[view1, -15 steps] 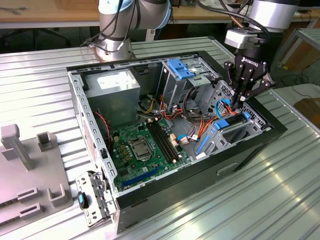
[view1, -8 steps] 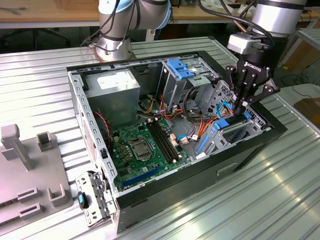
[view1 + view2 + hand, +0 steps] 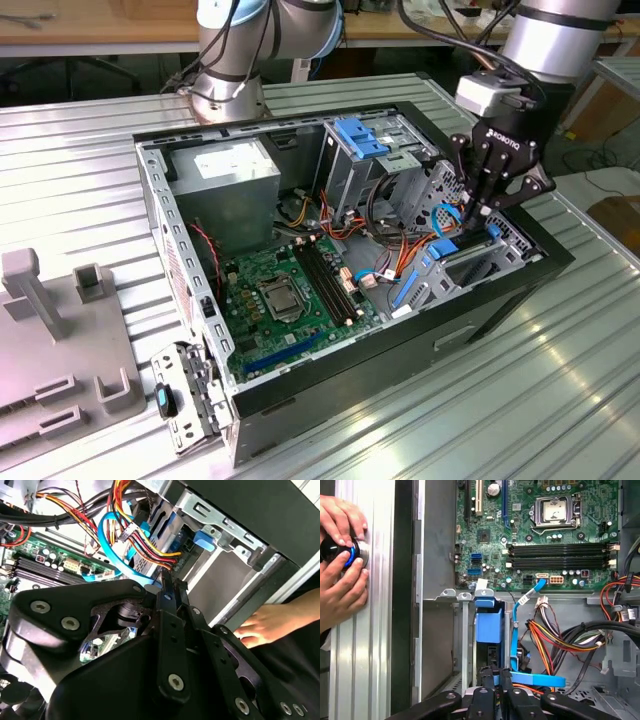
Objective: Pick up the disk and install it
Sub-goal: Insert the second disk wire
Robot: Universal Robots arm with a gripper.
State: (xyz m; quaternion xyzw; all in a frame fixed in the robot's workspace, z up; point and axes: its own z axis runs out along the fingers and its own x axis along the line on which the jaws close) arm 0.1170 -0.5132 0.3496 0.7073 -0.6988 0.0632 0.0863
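Ribbed metal tabletop (image 3: 560,400) carries our open computer case (image 3: 330,385). At its three o'clock end our gripper (image 3: 481,212) reaches into the lower bay, fingers nearly together over the disk (image 3: 489,625); whether they grip it, we cannot tell. Beyond, a person's hands (image 3: 340,562) rest beside the case.

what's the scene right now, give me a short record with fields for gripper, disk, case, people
gripper: gripper lowered inside the open computer case, at the drive bay on the exterior view's right
disk: blue-framed disk sits in the bay slot right by the gripper's fingertips, in the first wrist view
motherboard: motherboard exposed, CPU socket bare
cables: blue flat cable and coloured wire bundle beside the bay
people: hands on a round knob-like object on the table outside the case
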